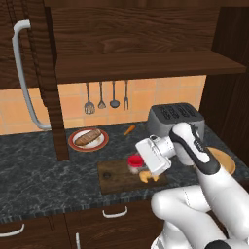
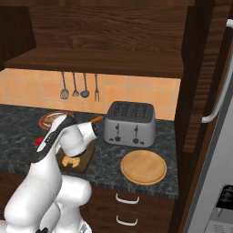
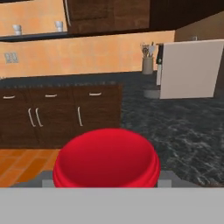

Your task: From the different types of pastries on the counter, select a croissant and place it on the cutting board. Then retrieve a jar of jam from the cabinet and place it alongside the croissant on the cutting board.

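Observation:
The jar of jam (image 1: 134, 162), red-lidded with a pale band, stands upright near the middle of the cutting board (image 1: 113, 178), low over it or resting on it. My gripper (image 1: 139, 163) reaches in from the right and is shut on the jar. In the hand view the jar's red lid (image 3: 105, 156) bulges up between my fingertips. The golden croissant (image 1: 148, 177) lies on the board just right of the jar, partly under my hand; the right base view shows the croissant (image 2: 71, 160) below my wrist. The cabinet (image 1: 146, 65) shelf hangs above.
A plate with a brown loaf-shaped roll (image 1: 88, 138) sits behind the board, and a thin orange stick (image 1: 129, 129) lies beside it. The toaster (image 1: 175, 116) stands at the back right, a round light-wood disc (image 2: 143, 167) in front of it. The open cabinet door (image 1: 22, 73) hangs at the left.

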